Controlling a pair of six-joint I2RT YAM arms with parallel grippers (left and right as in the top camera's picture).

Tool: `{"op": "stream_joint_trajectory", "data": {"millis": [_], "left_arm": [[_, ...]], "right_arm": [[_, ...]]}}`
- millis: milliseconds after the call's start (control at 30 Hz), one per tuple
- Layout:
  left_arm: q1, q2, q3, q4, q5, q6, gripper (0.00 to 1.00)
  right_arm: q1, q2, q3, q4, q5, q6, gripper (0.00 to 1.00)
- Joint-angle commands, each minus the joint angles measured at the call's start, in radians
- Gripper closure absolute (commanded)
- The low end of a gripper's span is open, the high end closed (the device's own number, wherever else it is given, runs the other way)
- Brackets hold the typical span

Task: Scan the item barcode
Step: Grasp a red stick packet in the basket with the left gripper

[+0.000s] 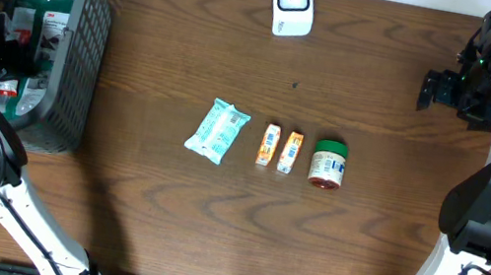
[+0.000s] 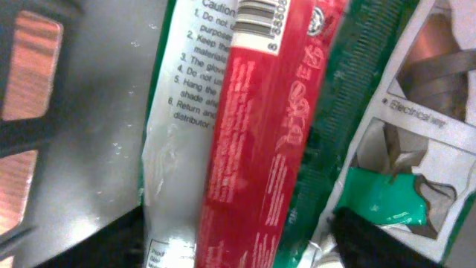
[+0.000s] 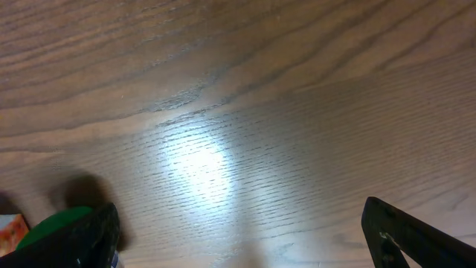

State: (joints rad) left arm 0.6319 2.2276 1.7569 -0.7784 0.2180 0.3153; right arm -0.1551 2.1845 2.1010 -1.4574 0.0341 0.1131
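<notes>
My left gripper (image 1: 15,49) reaches down into the wire basket (image 1: 83,50) at the left. In the left wrist view its jaws (image 2: 238,246) stand wide, one on each side of a red printed strip with a barcode (image 2: 260,18) at its top end. The strip is part of a flat white and green package (image 2: 387,193). I see no firm pinch on the package. My right gripper (image 1: 438,90) hovers open over bare wood (image 3: 238,231) at the far right. A white scanner (image 1: 292,2) stands at the table's back edge.
In a row mid-table lie a teal packet (image 1: 218,131), two small orange boxes (image 1: 268,145) (image 1: 290,152) and a green-lidded jar (image 1: 328,163). The jar's lid (image 3: 52,223) shows beside my right gripper's left finger. The basket holds several more packages.
</notes>
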Motion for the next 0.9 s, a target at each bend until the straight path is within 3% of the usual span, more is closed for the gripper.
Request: {"op": "stream_joint_trajectory", "data": {"millis": [0,100,233,300,333,367,400,433,867], "left_arm": [[-0.002,0.091,-0.071,-0.035,0.208,0.003,0.34],[-0.002,0.091,-0.064,-0.035,0.267,0.003,0.43],[-0.002,0.090,-0.064,-0.035,0.274,0.002,0.67],[-0.002,0.087,-0.064,-0.034,0.276,0.002,0.69],[-0.002,0.085,-0.064,-0.033,0.276,0.002,0.61],[-0.002,0.083,-0.064,-0.031,0.276,0.002,0.39],[-0.002,0.082,-0.064,-0.029,0.275,0.002,0.25],[-0.002,0.082,-0.064,-0.026,0.275,0.002,0.18],[-0.026,0.088,-0.073,-0.016,0.271,0.002,0.11]], "right_arm": [[-0.001,0.002,0.011,0.000,0.006,-0.006,0.01],[-0.001,0.002,0.011,0.000,0.006,-0.006,0.01],[-0.001,0.002,0.011,0.000,0.006,-0.006,0.01],[-0.001,0.002,0.011,0.000,0.006,-0.006,0.01],[-0.001,0.002,0.011,0.000,0.006,-0.006,0.01],[-0.001,0.002,0.011,0.000,0.006,-0.006,0.01],[-0.001,0.002,0.011,0.000,0.006,-0.006,0.01],[-0.002,0.002,0.011,0.000,0.006,-0.006,0.01],[-0.001,0.002,0.011,0.000,0.006,-0.006,0.01]]}}
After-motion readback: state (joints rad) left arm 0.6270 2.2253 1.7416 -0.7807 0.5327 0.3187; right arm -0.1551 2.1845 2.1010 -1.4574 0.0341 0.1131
